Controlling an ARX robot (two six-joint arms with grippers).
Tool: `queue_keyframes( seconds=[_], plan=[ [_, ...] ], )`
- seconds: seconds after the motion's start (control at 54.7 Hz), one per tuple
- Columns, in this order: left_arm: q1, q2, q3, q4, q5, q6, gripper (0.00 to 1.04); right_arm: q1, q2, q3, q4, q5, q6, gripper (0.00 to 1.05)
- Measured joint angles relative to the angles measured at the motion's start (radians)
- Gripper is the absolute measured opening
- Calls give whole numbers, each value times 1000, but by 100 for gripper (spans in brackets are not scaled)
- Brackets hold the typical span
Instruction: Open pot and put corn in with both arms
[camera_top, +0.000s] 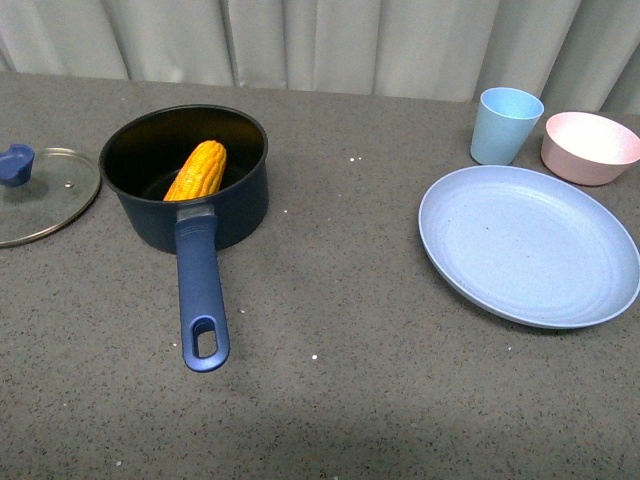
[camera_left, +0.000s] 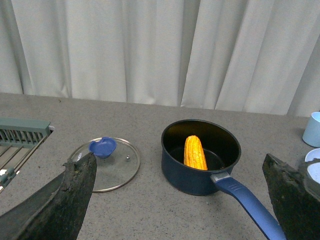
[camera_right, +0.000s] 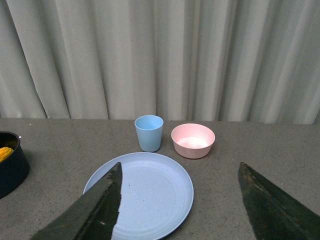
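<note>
The corn cob (camera_top: 197, 171) leans inside the uncovered navy saucepan (camera_top: 235, 205) on the table (camera_top: 340, 320), its glass lid (camera_top: 45, 195) lying just to the left. The left tool (camera_left: 177, 200) and right tool (camera_right: 180, 210) both hang with fingers spread wide, holding nothing, above the table.

No text, label, brand, number or sign can be read in any of the three views. The pot (camera_top: 190, 180), its lid (camera_top: 45, 195), the plate (camera_top: 530, 245), the cup (camera_top: 505, 125) and the bowl (camera_top: 590, 147) all show plain surfaces with no print or marking, and the bench (camera_top: 350, 380) and curtain (camera_top: 330, 40) carry no writing either.
</note>
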Motion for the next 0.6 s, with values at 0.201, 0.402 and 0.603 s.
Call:
queue_keyframes(
  seconds=[0.201,0.402,0.603],
  plan=[
    [0,0,0,0,0,0,98,0,0,0,0,0,1,95],
    [0,0,0,0,0,0,98,0,0,0,0,0,0,96],
    [0,0,0,0,0,0,98,0,0,0,0,0,0,96]
  ],
)
